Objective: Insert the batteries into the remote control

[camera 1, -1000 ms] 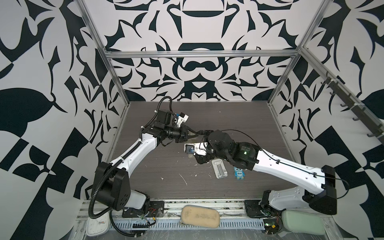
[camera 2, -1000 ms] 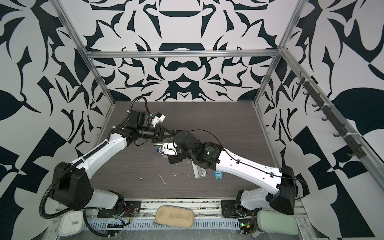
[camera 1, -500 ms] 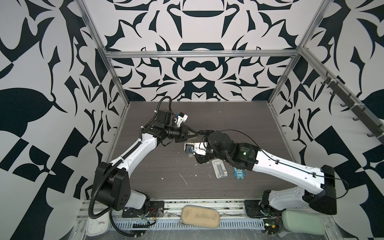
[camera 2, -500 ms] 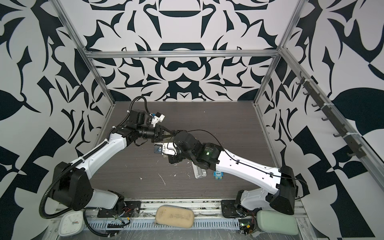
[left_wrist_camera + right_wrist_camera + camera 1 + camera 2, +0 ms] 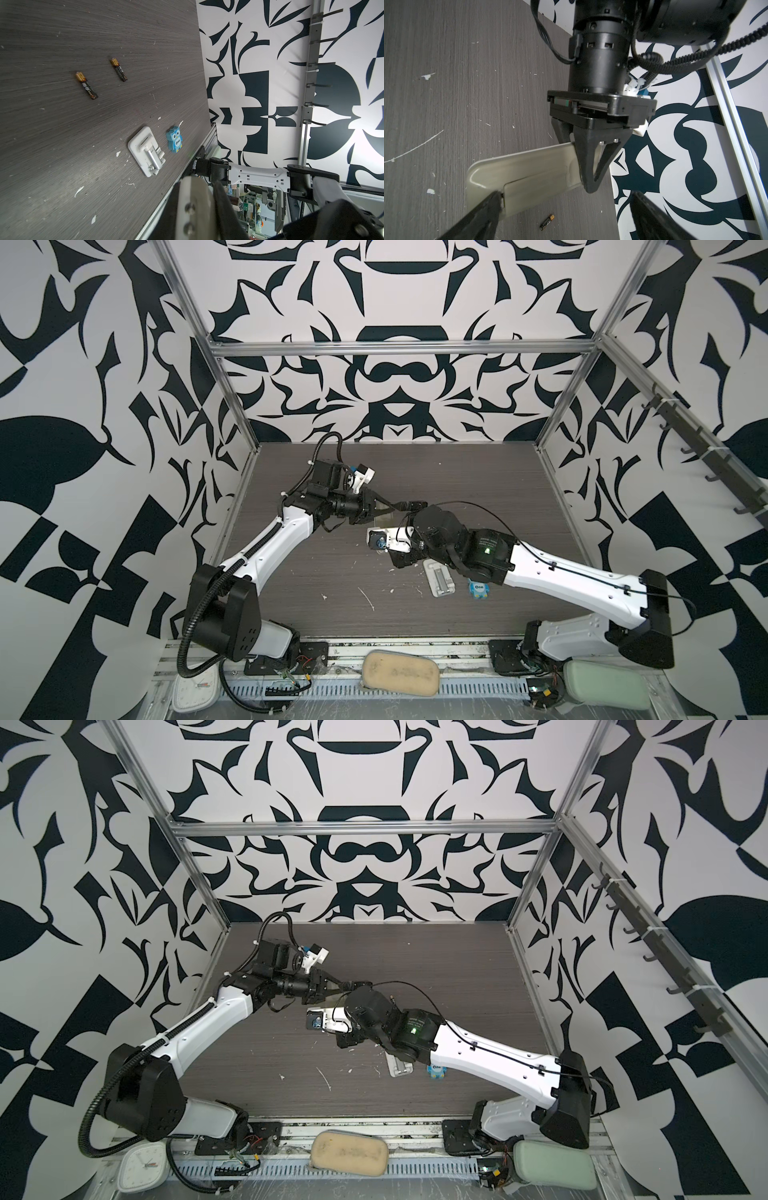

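Vs a sec ago almost nothing moves: the left gripper creeps a touch and the right gripper stays put, so the task sits at the same step, prob. getting the cover off. The left gripper [image 5: 584,180] is nearly closed, clamped on one end of the remote control [image 5: 529,172], which seems held clear of the counter [image 5: 316,564] w/ its greyish back showing. The right gripper [image 5: 566,196] is spread wide and holds nothing. One fingertip [image 5: 494,199] sits at the seam of the battery cover [image 5: 542,193], which looks still on. No cell is loaded yet: first battery [image 5: 86,85] and second battery [image 5: 118,69] lie loose on the counter, near each other, not touching. In both top views the white stand [image 5: 439,580] is at 5 o'clock of the grippers, w/ the blue owl [image 5: 478,588] just at its 3 o'clock. The counter is dark woodgrain w/ white flecks and scratches. Walls are black-and-white pattern on an alu frame, w/ a hook rail [image 5: 706,456] on the 3 o'clock wall and a tan pad [image 5: 400,670] at 6 o'clock.
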Robot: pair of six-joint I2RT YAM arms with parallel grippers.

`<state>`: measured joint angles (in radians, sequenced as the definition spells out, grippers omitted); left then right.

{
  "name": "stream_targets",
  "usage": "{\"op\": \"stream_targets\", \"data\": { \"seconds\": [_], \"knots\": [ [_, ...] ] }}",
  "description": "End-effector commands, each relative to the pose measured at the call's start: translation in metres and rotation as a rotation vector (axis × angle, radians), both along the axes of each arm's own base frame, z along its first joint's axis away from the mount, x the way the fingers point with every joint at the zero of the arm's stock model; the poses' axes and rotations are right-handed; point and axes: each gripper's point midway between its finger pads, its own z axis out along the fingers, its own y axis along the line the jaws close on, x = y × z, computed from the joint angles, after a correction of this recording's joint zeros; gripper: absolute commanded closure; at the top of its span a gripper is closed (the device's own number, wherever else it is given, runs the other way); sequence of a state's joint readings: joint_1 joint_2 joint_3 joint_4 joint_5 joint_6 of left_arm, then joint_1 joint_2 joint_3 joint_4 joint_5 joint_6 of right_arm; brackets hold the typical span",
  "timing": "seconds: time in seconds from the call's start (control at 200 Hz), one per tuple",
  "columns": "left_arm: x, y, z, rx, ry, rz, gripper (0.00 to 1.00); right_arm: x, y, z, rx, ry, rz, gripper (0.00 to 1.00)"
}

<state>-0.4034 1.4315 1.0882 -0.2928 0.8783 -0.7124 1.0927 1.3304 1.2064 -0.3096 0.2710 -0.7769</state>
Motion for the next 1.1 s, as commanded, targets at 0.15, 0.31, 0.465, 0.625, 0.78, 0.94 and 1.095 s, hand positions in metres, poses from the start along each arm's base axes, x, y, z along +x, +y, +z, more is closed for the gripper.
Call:
{"op": "stream_targets", "data": {
  "seconds": [0.15, 0.31, 0.465, 0.625, 0.78, 0.94, 1.095],
  "knots": [
    [-0.0318, -0.0013, -0.0002, -0.021, 0.107, -0.097, 1.00, 0.0382, -0.0148, 0.0566, 0.132, -0.181, -0.182, 0.00],
    [-0.0302, -0.0005, 0.0000, -0.021, 0.107, -0.094, 1.00, 0.0362, -0.0135, 0.0544, 0.131, -0.176, -0.175, 0.00],
    [-0.0299, 0.0001, -0.0007, -0.020, 0.106, -0.092, 1.00, 0.0342, -0.0125, 0.0531, 0.132, -0.168, -0.166, 0.00],
    [-0.0287, 0.0009, 0.0010, -0.022, 0.101, -0.088, 1.00, 0.0331, -0.0119, 0.0514, 0.130, -0.161, -0.160, 0.00],
    [-0.0273, 0.0020, 0.0015, -0.025, 0.100, -0.086, 1.00, 0.0326, -0.0120, 0.0526, 0.133, -0.160, -0.156, 0.00],
    [-0.0272, 0.0020, 0.0007, -0.026, 0.102, -0.088, 1.00, 0.0314, -0.0114, 0.0536, 0.138, -0.157, -0.153, 0.00],
    [-0.0263, 0.0031, 0.0006, -0.026, 0.104, -0.084, 1.00, 0.0307, -0.0109, 0.0524, 0.138, -0.153, -0.149, 0.00]
  ]
}}
